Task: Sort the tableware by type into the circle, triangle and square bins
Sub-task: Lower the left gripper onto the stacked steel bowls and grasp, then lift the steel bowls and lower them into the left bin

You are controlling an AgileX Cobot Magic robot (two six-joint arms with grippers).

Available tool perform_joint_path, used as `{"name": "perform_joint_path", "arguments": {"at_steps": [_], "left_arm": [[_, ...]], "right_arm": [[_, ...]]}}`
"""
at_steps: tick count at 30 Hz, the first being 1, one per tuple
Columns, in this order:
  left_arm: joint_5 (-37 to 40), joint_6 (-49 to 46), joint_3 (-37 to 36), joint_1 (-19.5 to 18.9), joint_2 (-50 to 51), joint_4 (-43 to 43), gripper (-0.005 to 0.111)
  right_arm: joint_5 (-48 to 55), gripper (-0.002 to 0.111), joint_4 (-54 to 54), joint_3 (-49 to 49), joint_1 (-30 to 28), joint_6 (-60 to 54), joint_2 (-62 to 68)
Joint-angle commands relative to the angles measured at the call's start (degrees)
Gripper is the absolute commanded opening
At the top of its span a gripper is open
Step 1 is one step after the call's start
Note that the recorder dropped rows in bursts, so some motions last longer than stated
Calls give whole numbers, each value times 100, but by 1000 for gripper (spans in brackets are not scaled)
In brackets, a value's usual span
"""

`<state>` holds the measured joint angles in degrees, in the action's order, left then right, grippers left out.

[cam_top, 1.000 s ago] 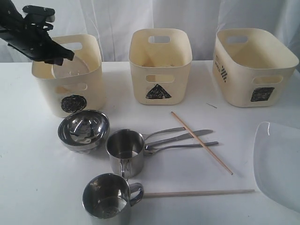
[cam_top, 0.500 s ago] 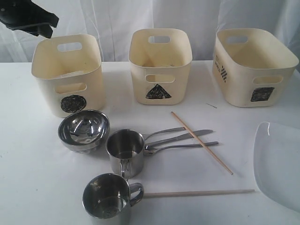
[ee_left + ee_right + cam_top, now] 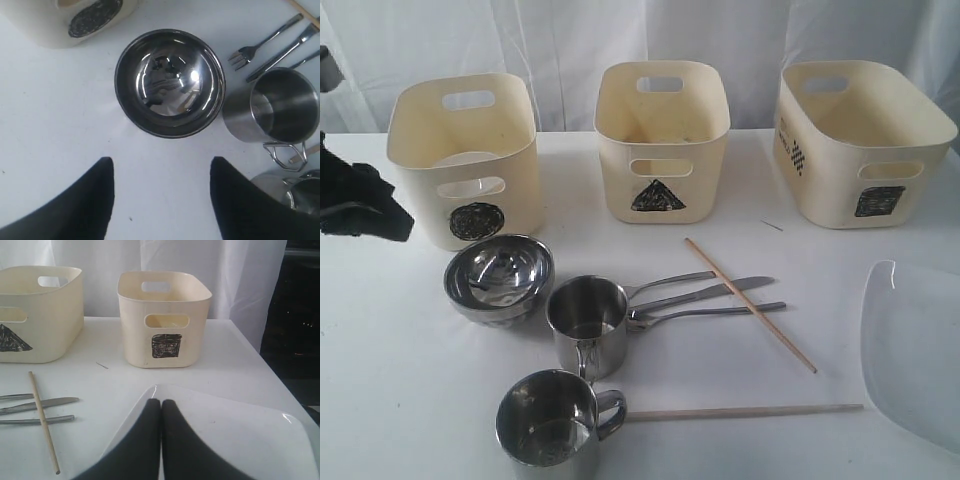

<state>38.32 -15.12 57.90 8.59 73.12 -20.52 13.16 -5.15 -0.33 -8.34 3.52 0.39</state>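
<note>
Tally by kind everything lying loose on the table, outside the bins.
Steel bowl stack: 1 (number nested unclear)
Steel mugs: 2
Fork: 1
Knife: 1
Spoon: 1
Chopsticks: 2
Clear plate: 1
Total: 9

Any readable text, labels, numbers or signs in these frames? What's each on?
No words, brands or numbers readable anywhere.
Black scribbled circle: front of the left tub.
Black scribbled triangle: front of the middle tub.
Black scribbled square: front of the right tub.
Dark checkered patch on the right tub's side: too blurred to read.
</note>
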Motion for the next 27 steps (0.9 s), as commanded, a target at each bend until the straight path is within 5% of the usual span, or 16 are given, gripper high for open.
{"name": "perform_joint_path", "arguments": {"at_steps": [1,27], "left_arm": [[-474,-146,-322,354,204,-220,62],[-3026,-313,-322,564,2630,207,70]], "right_arm": [[-54,0,-38,33,-23,13,-39],[-43,0,-38,33,-23,13,-39]]}}
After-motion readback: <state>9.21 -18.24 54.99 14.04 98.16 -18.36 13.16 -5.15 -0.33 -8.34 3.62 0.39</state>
